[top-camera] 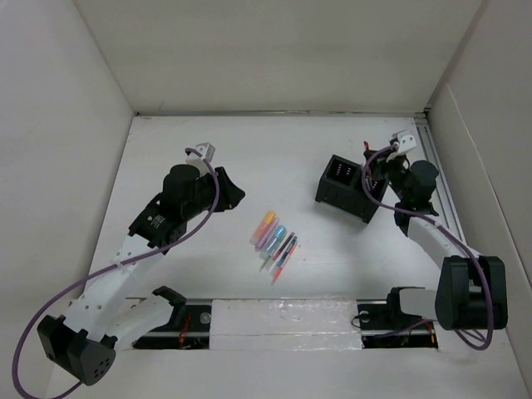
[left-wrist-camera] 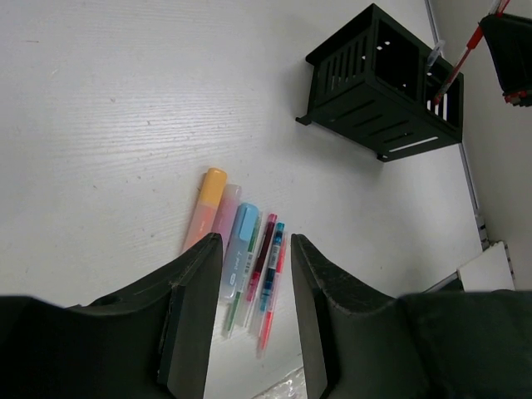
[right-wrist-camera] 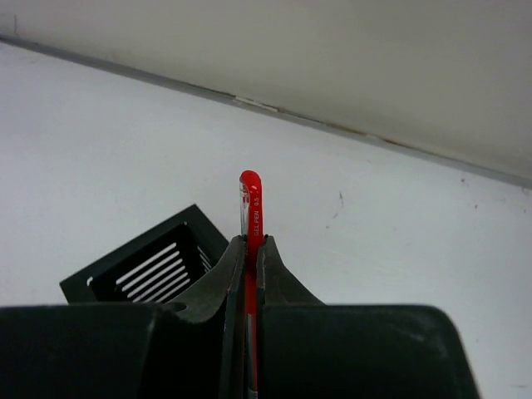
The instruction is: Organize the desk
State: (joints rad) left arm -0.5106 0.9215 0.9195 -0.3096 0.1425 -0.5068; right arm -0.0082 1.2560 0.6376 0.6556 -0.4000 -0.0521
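The desk (top-camera: 283,150) is filling the top view as a white surface between white walls, with a metal rail (top-camera: 438,187) lying along its 3 o'clock edge. A black organizer (top-camera: 345,191) with 2 compartments is standing upright on it, toward 2 o'clock from the middle. Near the middle, a group of pens (top-camera: 274,241) is lying side by side. In the left wrist view it is showing an orange highlighter (left-wrist-camera: 208,204), a pink highlighter (left-wrist-camera: 226,218), a blue highlighter (left-wrist-camera: 242,241) and some thin pens (left-wrist-camera: 266,262).

The left gripper (left-wrist-camera: 253,316) is hovering at 10 o'clock from this group, its fingers apart and nothing between them. The right gripper (right-wrist-camera: 251,249) is pinching a red pen (right-wrist-camera: 250,199) tightly between both fingers. It is holding the pen at the 3 o'clock side of the organizer. I cannot tell if the pen tip is inside a compartment.
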